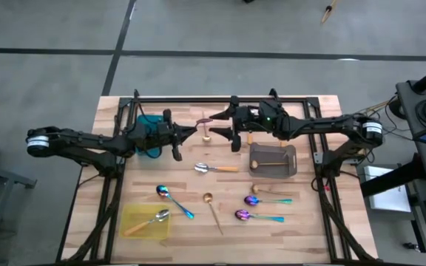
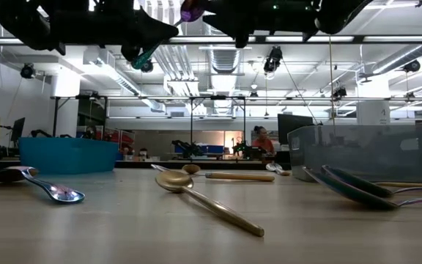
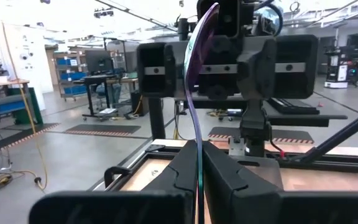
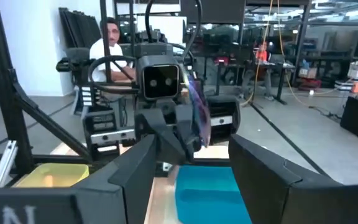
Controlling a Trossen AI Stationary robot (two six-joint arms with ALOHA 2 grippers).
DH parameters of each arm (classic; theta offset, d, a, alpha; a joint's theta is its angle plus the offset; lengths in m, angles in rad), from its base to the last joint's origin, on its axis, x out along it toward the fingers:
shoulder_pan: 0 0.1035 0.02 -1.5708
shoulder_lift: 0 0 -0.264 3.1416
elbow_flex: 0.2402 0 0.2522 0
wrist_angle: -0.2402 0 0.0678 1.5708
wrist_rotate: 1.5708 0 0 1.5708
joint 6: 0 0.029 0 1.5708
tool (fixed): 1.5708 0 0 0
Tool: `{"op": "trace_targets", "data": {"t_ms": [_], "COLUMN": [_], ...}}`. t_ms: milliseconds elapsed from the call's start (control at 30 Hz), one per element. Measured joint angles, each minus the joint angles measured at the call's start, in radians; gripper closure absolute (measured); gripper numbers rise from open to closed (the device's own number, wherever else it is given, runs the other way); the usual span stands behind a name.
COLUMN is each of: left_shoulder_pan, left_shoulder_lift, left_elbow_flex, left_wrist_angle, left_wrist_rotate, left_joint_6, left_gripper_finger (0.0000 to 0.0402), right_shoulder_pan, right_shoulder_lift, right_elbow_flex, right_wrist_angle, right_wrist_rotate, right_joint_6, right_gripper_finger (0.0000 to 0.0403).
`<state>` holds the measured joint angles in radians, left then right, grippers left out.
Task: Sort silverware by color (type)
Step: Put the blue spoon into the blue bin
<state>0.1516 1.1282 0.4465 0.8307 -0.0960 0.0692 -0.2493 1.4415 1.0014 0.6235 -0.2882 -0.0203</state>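
While the left claw (image 1: 191,134) pinches an iridescent spoon (image 1: 204,121) above the table (image 1: 324,229) toward twelve o'clock, the right claw (image 1: 226,125) faces it with fingers partly open, just beside the bowl. Other spoons (image 1: 261,216) lie toward six o'clock; one rests in the yellow tray (image 1: 133,220).

Worktop (image 1: 87,222) is pale wood planks with a black frame around it. Trays are teal (image 1: 151,125), see-through yellow (image 1: 135,229) and smoky grey (image 1: 291,168). Spoons come in three looks: silver with orange handles (image 1: 214,168), oil-slick blue-purple with teal handles (image 1: 257,216), and plain thin gold (image 1: 213,210). The spoon (image 3: 194,93) pinched in the left end effector (image 3: 201,163) is that purple iridescent kind. Both arms are matte black.
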Motion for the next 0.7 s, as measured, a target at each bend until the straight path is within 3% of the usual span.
{"op": "trace_targets", "data": {"t_ms": [300, 433, 567, 700], "left_shoulder_pan": [0.000, 0.000, 0.000, 0.000], "left_shoulder_lift": [0.026, 0.027, 0.025, 0.030], "left_elbow_flex": [0.000, 0.000, 0.000, 0.000], "left_wrist_angle": [0.003, 0.003, -0.001, -0.001], "left_wrist_rotate": [0.012, 0.012, 0.015, 0.016], "left_joint_6": [0.000, 0.000, 0.001, 0.011], "left_gripper_finger": [0.0401, 0.0402, 0.0402, 0.0401], "right_shoulder_pan": [0.016, 0.016, 0.016, 0.015], "right_shoulder_lift": [0.090, 0.104, 0.113, 0.113], "right_elbow_flex": [0.097, 0.113, 0.119, 0.119], "right_wrist_angle": [0.001, 0.003, -0.004, -0.020], "right_wrist_rotate": [-0.004, -0.004, 0.002, 0.014], "right_joint_6": [-0.069, -0.074, -0.079, -0.082], "right_gripper_finger": [0.0247, 0.0295, 0.0370, 0.0387]}}
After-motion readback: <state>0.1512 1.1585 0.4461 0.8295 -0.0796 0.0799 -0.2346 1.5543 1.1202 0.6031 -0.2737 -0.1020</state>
